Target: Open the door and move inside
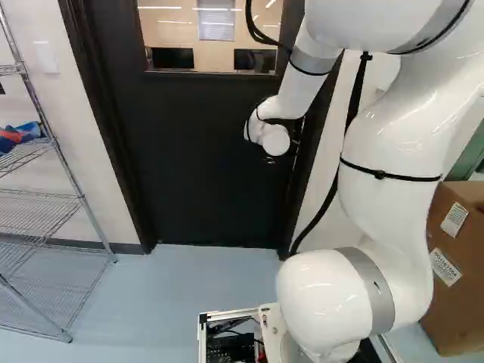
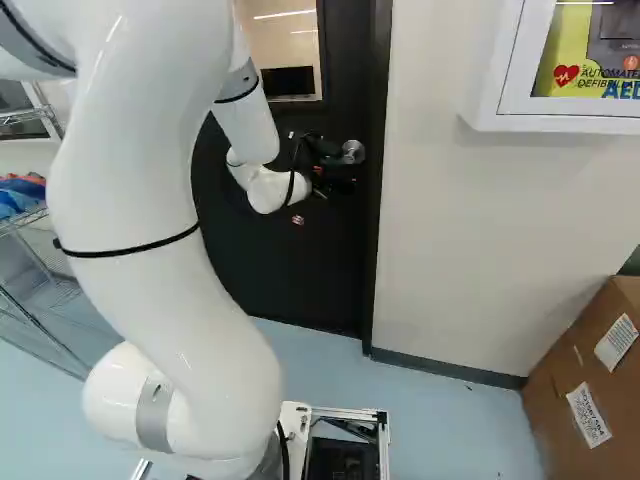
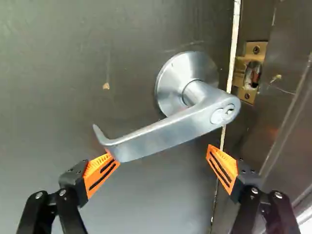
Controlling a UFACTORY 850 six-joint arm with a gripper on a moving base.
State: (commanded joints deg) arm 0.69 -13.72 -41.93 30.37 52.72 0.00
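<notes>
dark door stood at upper middle of the left base view, its lever handle high, right of centre in the right base view. gripper was at the handle, fingers spread wide; one orange pad met the lever's curled end in the wrist view, contact unclear, other pad apart.

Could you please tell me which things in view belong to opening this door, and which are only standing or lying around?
For the job:
- door
- lever handle
- latch plate in the frame
- open gripper, at the handle

Not for the job:
- wire shelf, with a blue bundle
- cardboard box
- white wall cabinet
</notes>
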